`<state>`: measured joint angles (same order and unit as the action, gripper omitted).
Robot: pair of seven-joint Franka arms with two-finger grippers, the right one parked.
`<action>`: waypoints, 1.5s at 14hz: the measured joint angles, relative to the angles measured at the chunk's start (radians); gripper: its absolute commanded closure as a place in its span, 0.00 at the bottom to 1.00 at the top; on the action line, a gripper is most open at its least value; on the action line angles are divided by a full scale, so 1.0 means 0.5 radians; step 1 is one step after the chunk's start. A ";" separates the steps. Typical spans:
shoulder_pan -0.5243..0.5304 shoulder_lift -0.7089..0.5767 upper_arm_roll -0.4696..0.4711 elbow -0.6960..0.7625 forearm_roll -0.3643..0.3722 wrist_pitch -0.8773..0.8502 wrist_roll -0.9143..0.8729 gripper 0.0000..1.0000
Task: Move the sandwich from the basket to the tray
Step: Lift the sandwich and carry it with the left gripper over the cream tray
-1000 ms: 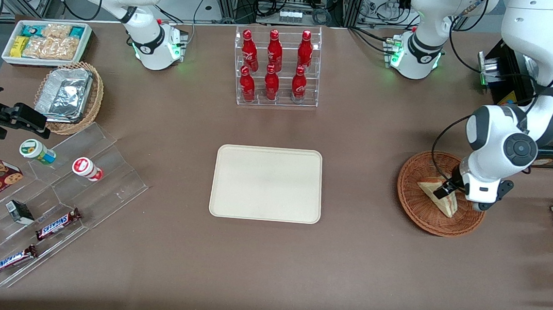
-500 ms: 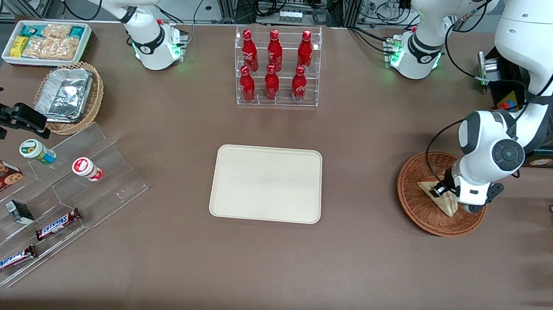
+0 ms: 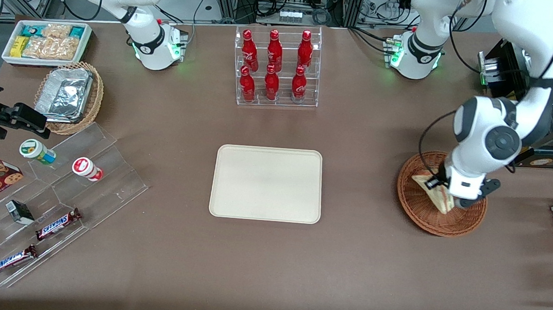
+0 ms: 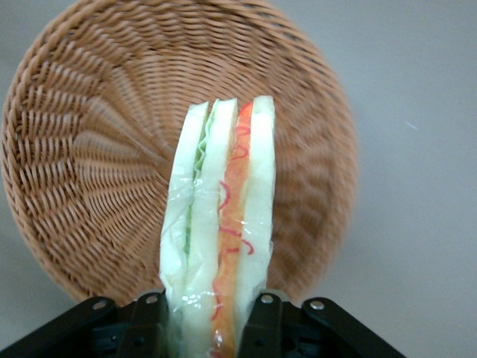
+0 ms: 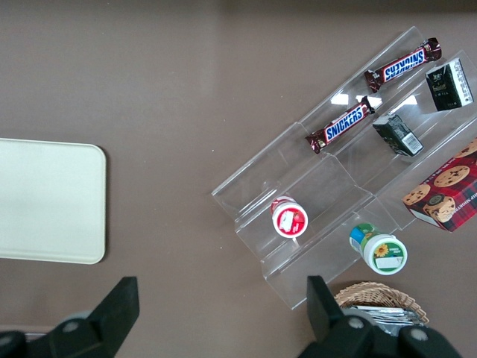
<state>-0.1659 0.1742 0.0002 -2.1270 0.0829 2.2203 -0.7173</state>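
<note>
The sandwich (image 3: pixel 435 194), a wrapped wedge of white bread with red and green filling (image 4: pixel 220 216), is gripped between the black fingers of my left gripper (image 3: pixel 442 191). The gripper (image 4: pixel 212 328) is shut on it and holds it in the reddish-brown wicker basket (image 3: pixel 416 208), which fills the left wrist view under the sandwich (image 4: pixel 89 164). The cream-beige tray (image 3: pixel 266 183) lies bare at the middle of the table, well off toward the parked arm's end from the basket; it also shows in the right wrist view (image 5: pixel 45 201).
A clear rack of red bottles (image 3: pixel 275 67) stands farther from the camera than the tray. A clear stepped stand with snack bars and cups (image 3: pixel 54 207), a tan basket of foil containers (image 3: pixel 69 96) and a white snack bin (image 3: pixel 46 41) lie toward the parked arm's end.
My gripper has shifted slightly toward the tray and closed on the sandwich; the sandwich is still on the basket floor.
</note>
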 measured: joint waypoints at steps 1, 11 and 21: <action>-0.099 -0.014 -0.005 0.058 0.002 -0.087 -0.002 0.75; -0.930 0.515 -0.026 0.667 -0.006 -0.113 -0.044 0.80; -1.100 0.851 -0.008 0.828 -0.085 0.192 -0.014 0.80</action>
<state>-0.7156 0.5995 -0.0040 -1.7132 0.0402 2.3161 -0.7243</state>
